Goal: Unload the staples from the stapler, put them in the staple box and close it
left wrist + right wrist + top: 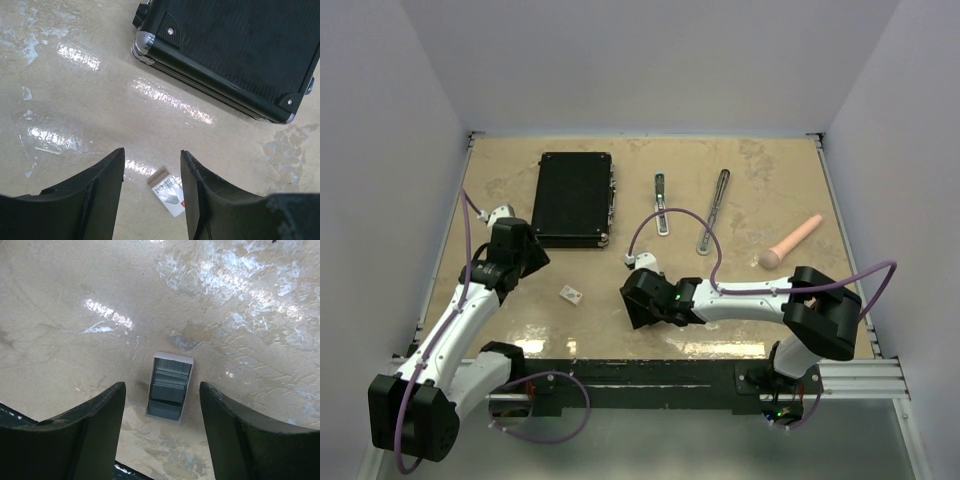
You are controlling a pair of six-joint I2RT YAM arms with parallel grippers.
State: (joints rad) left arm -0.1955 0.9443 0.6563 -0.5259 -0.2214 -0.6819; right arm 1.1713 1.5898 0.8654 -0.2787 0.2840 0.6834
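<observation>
The stapler lies in two grey metal parts at the back of the table: a short dark-tipped bar (pixel 661 203) and a longer loop-ended rail (pixel 714 210). Several grey staples (pixel 169 385) lie as short blocks in a small white open box (pixel 172 359) on the table. My right gripper (pixel 162 386) is open, low over the table, with its fingers on either side of that box; in the top view it (pixel 633 305) hides the box. My left gripper (pixel 152 151) is open and empty, hovering over a small white printed tile (pixel 169 192), which also shows in the top view (pixel 570 294).
A flat black case (pixel 575 198) lies at the back left, just beyond my left gripper (pixel 535 258); its near corner shows in the left wrist view (pixel 240 50). A pink cylinder (pixel 790 242) lies at the right. The table's dark front edge (pixel 650 368) runs just on the near side of my right gripper.
</observation>
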